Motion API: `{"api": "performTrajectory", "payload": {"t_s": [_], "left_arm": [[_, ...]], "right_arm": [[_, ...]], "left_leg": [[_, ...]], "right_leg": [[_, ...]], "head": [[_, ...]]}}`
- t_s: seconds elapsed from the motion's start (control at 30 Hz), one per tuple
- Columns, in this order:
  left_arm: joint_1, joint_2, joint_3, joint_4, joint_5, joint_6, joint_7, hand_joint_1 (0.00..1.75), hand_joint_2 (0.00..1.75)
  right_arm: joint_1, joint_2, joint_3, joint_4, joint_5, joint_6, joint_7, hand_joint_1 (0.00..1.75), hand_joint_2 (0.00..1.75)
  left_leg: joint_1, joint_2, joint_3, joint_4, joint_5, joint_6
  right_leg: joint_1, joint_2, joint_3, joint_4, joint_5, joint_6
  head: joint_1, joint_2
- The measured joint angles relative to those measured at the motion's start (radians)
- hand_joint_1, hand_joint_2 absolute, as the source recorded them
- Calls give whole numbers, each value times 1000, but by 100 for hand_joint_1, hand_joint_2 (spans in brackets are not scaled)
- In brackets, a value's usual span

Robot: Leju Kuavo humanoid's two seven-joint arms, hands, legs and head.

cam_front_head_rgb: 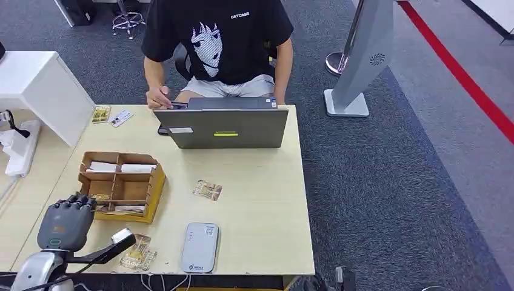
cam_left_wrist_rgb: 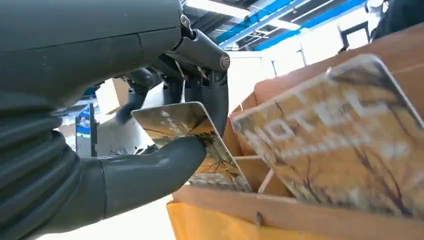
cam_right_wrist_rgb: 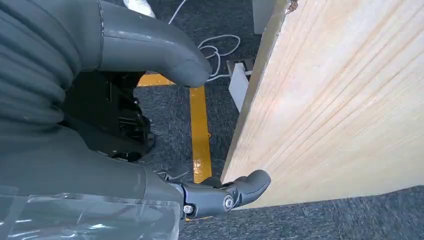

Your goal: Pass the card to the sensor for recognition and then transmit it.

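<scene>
My left hand (cam_front_head_rgb: 66, 221) is at the table's front left, at the near end of a wooden card box (cam_front_head_rgb: 159, 182). In the left wrist view its thumb (cam_left_wrist_rgb: 155, 167) and dark fingers pinch a gold printed card (cam_left_wrist_rgb: 175, 122) just above the box wall (cam_left_wrist_rgb: 300, 217). Another gold card (cam_left_wrist_rgb: 340, 140) leans inside the box, close to the camera. The grey-white sensor (cam_front_head_rgb: 200, 247) lies flat near the front edge. My right hand (cam_right_wrist_rgb: 100, 165) hangs beside the table's wooden side (cam_right_wrist_rgb: 340, 100), its fingers apart and holding nothing.
Loose cards lie on the table: one mid-table (cam_front_head_rgb: 208, 190), one beside the sensor (cam_front_head_rgb: 138, 253), two at the far left corner (cam_front_head_rgb: 111, 115). A person sits behind an open grey laptop (cam_front_head_rgb: 224, 127). A white stand (cam_front_head_rgb: 363, 60) is on the carpet to the right.
</scene>
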Motion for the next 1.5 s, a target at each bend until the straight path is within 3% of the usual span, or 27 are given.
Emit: {"api": "performTrajectory", "payload": {"t_s": [0.13,0.3,0.53,0.83,1.33,1.37,1.4,1.5], "left_arm": [[0,-1,1,-33,30,0,-6,175,175],[-3,-8,5,-148,72,-35,-18,175,175],[-38,-14,5,-283,43,-94,-3,175,175],[-154,14,5,-268,-8,-145,70,175,175],[-232,8,-3,-237,-33,-172,91,175,175],[-232,8,-3,-237,-31,-172,91,147,175],[-232,8,-3,-237,-30,-172,91,10,175],[-228,5,-3,-237,-16,-174,91,0,175]], "right_arm": [[0,0,0,0,1,0,2,0,175],[0,0,0,0,3,-1,3,0,175],[0,0,2,0,14,-3,7,0,175],[-4,0,21,5,30,-9,12,0,175],[-9,0,34,19,38,-11,14,0,175],[-9,0,34,19,37,-11,14,0,175],[-9,0,34,19,37,-11,14,0,175],[-9,0,34,19,32,-11,14,0,175]], "left_leg": [[0,0,0,0,0,0],[0,0,0,0,0,0],[0,0,0,0,0,0],[0,0,0,0,0,0],[0,1,0,0,0,0],[0,1,0,0,0,0],[0,1,0,0,0,0],[0,0,0,0,0,0]], "right_leg": [[0,0,0,0,0,0],[0,0,0,0,0,0],[0,0,0,0,0,0],[0,0,0,1,0,0],[0,1,0,0,0,0],[0,0,0,0,0,0],[0,0,0,0,0,0],[0,0,0,0,0,0]], "head": [[0,0],[0,0],[0,0],[0,0],[0,0],[0,0],[0,0],[0,0]]}}
